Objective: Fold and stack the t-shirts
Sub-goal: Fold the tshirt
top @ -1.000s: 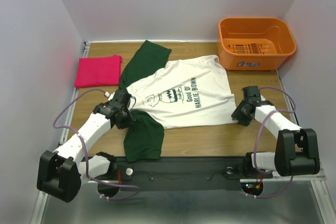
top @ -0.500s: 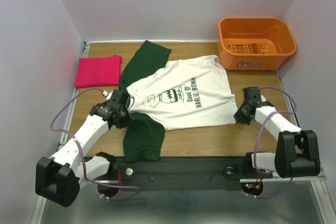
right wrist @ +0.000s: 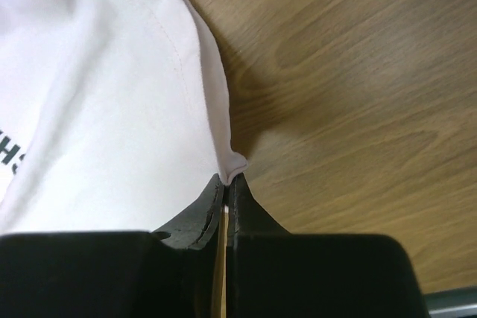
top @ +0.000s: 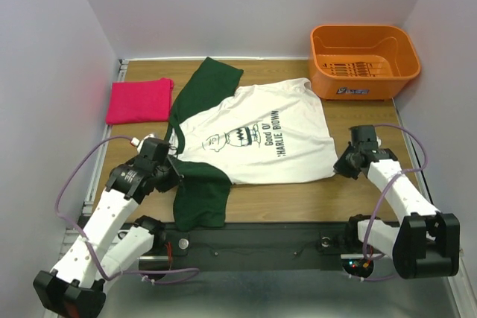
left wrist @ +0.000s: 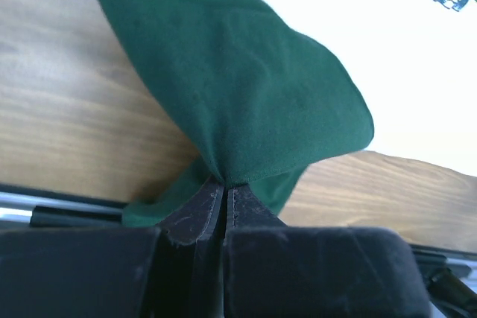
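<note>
Wooden bench (top: 298, 200) boards fill the middle of the top view, and the white cotton t-shirt with dark green sleeves and a black cartoon print (top: 261, 139) lies spread across the centre of them, print upward, its lettering running sideways. One green sleeve reaches toward the upper middle of the frame. The other runs down to the lower left of centre, close to the bench's near edge. The left gripper (left wrist: 223, 190) is at the left of centre, its jaws pressed together on a fold of that lower green sleeve, and the cloth rises off the wood where it is pinched. The right gripper (right wrist: 226, 182), at the right of centre, is clamped on a corner of the shirt's white hem, which is drawn into a small peak. A bright pink-red cloth t-shirt (top: 139, 100) lies folded into a rectangle at the upper left, apart from the white one. A ribbed orange plastic basket (top: 363, 57) stands at the upper right, near the white shirt's far corner.
</note>
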